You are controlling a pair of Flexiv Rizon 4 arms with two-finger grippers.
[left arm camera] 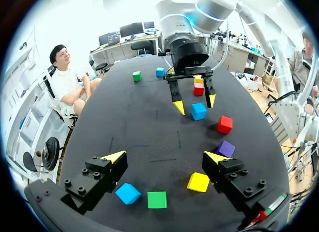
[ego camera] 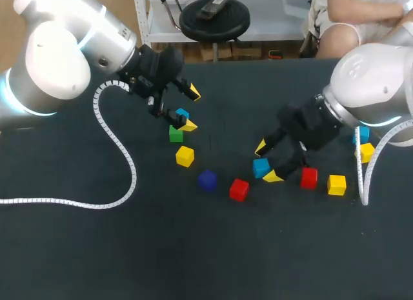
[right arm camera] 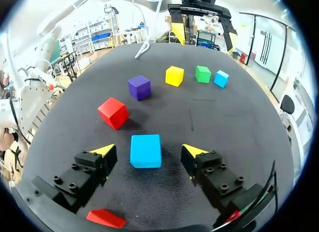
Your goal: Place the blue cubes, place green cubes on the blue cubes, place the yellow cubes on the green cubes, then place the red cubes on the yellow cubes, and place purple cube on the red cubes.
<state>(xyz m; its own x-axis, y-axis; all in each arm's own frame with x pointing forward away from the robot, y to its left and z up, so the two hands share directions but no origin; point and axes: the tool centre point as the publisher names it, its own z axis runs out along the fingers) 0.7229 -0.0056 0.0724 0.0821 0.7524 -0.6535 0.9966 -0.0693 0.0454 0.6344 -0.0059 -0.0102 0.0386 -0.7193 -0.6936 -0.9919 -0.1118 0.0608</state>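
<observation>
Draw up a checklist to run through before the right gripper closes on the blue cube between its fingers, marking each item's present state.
1. Right gripper open: ok.
2. Blue cube between its fingers, gaps both sides: ok.
3. Cube flat on the table: ok.
4. Red cube clear of the fingers: ok.
5. Left gripper clear of this cube: ok.
6. Fingers low enough to grip: cannot tell.

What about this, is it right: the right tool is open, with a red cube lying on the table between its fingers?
Not quite: the colour is wrong. The right wrist view shows the right tool open, with a blue cube, not a red one, lying on the table between its fingers. The red cube lies farther ahead, off to one side.
</observation>
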